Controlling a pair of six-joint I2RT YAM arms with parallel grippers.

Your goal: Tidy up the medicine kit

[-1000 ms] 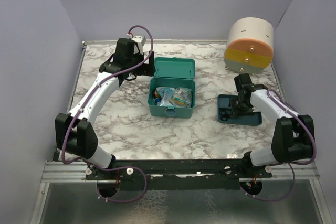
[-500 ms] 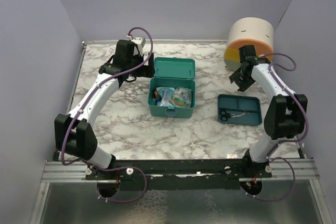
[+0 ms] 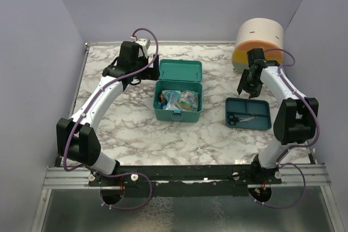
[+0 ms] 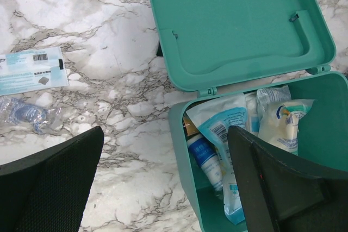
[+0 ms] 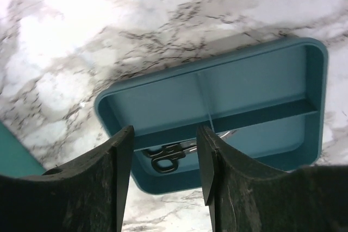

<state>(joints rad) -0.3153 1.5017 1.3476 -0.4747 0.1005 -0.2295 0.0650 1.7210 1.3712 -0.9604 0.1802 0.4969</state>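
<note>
The medicine kit [image 3: 178, 100] is a teal box at the table's middle, its lid [image 3: 180, 70] lying open behind it. Inside are pouches [image 4: 228, 123] and a blue-and-white tube [image 4: 209, 158]. My left gripper [image 3: 142, 75] hovers by the kit's back left corner. In the left wrist view the left gripper [image 4: 163, 188] is wide open and empty, its right finger [image 4: 283, 188] over the kit's inside. My right gripper [image 3: 247, 87] hangs above the back edge of the flat teal tray [image 3: 256, 108]. In the right wrist view the right gripper [image 5: 163, 167] is open with nothing between its fingers.
Black-handled scissors [image 3: 239, 117] lie in the tray's [image 5: 244, 85] front compartment, also seen as scissors [image 5: 168, 155] in the right wrist view. A round cream, orange and yellow drawer unit [image 3: 259, 47] stands at the back right. A white-and-blue packet [image 4: 30, 69] and a clear bag [image 4: 24, 115] lie left of the kit.
My right arm rose from the tray and swung back toward the drawer unit, then eased slightly forward; its jaws widened a little. The scissors stay in the tray. The left arm has not moved.
</note>
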